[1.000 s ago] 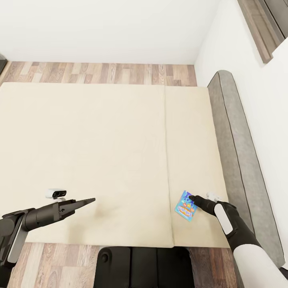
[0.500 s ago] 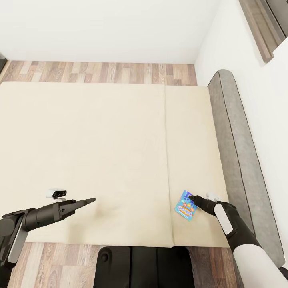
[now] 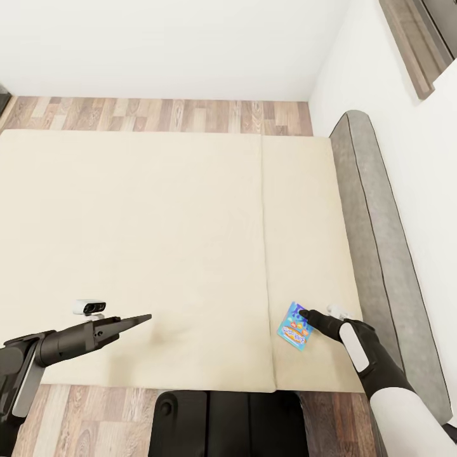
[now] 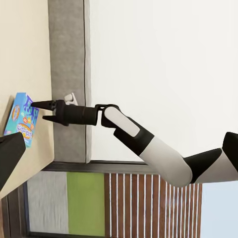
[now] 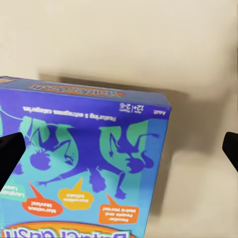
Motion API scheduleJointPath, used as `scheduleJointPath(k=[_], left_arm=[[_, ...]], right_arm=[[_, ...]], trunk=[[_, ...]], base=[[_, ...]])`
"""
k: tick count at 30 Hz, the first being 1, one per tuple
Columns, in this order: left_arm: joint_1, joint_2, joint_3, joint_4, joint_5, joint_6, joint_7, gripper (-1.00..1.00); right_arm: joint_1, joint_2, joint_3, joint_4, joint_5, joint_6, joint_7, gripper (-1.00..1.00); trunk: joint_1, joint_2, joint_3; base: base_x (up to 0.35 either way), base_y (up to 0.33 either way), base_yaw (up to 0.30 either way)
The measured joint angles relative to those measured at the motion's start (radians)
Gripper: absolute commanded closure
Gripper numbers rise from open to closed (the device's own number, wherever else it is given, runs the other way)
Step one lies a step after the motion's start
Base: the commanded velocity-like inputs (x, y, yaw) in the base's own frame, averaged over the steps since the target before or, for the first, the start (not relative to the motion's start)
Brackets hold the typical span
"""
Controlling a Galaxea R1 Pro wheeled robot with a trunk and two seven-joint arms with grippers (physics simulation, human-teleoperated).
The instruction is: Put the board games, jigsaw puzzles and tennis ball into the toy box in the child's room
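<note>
A small blue board game (image 3: 294, 332) with orange print lies flat on the cream bed (image 3: 158, 241), near its front right corner. My right gripper (image 3: 305, 315) hovers at the box's far right corner, open. In the left wrist view its two fingers (image 4: 37, 111) are spread just above the box (image 4: 20, 120). In the right wrist view the box (image 5: 84, 168) lies close below, with a fingertip (image 5: 10, 153) at each side of the picture. My left gripper (image 3: 143, 318) hangs open and empty over the bed's front left part, one finger above the other.
A grey padded headboard (image 3: 374, 241) runs along the bed's right side against the white wall. Wood-plank floor (image 3: 158, 115) shows beyond the bed's far edge and at the near edge by my base (image 3: 222, 422).
</note>
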Motion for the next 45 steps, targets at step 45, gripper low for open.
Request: scheduleJointPath(k=[45], left_arm=[[0.0, 0.0, 0.0, 0.0, 0.0, 0.0, 0.0, -1.0]], right_arm=[[-0.001, -0.003, -0.003, 0.007, -0.007, 0.01, 0.087, -1.0]], trunk=[[0.0, 0.0, -0.008]], base=[[0.0, 0.0, 0.0]])
